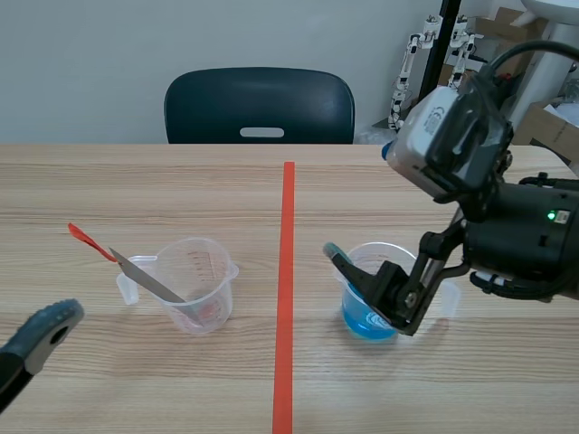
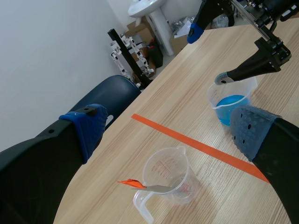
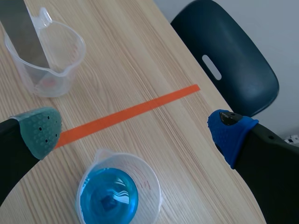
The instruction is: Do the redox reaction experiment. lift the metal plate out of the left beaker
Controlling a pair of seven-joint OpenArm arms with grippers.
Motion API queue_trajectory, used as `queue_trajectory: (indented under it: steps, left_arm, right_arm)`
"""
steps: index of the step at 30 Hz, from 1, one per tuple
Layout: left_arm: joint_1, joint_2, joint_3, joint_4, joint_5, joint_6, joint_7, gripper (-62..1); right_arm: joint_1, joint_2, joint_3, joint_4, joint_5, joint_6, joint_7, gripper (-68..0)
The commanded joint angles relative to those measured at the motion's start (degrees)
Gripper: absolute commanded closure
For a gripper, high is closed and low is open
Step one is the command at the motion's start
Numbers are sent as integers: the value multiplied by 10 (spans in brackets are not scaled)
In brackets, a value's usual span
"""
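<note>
A clear plastic beaker (image 1: 196, 287) stands left of the orange tape line, also shown in the left wrist view (image 2: 171, 179) and the right wrist view (image 3: 44, 58). A grey metal plate (image 1: 149, 280) with a red end leans in it, sticking out over the rim (image 2: 154, 188) (image 3: 22, 30). My left gripper (image 2: 170, 135) is open, high above the table's near left edge, well short of the beaker. My right gripper (image 3: 135, 128) is open, hovering just above a second beaker of blue liquid (image 1: 371, 303) (image 3: 117, 191) (image 2: 231, 100).
A dark blue chair (image 1: 260, 106) stands behind the table's far edge. The orange tape line (image 1: 286, 289) runs down the table's middle between the two beakers. Robot parts and boxes stand at the back right.
</note>
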Motion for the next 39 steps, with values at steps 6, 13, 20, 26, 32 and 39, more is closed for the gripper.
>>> queue_trajectory:
  steps: [6, 13, 20, 26, 32, 39]
  left_arm:
    - [-2, 3, 2, 3, -6, 3, 44, -551]
    - [-2, 3, 2, -28, -6, -30, 32, -551]
    - [-36, 24, 33, -196, -5, -53, -120, -551]
    - [-99, 40, 88, -369, 7, -52, -224, -551]
    - [-147, 41, 138, -512, 9, -45, -328, -551]
    - [-207, 41, 181, -659, 7, -31, -421, -551]
  right_arm:
    - [95, 7, -135, -20, 4, -19, 8, -679]
    - [165, 5, -242, -29, 6, -59, 12, -679]
    - [211, -19, -320, -56, 7, -89, 9, -679]
    - [242, -49, -368, -99, 7, -97, 9, -679]
    - [266, -78, -396, -123, 7, -111, 4, -679]
    - [289, -124, -413, -156, 7, -116, -15, -679]
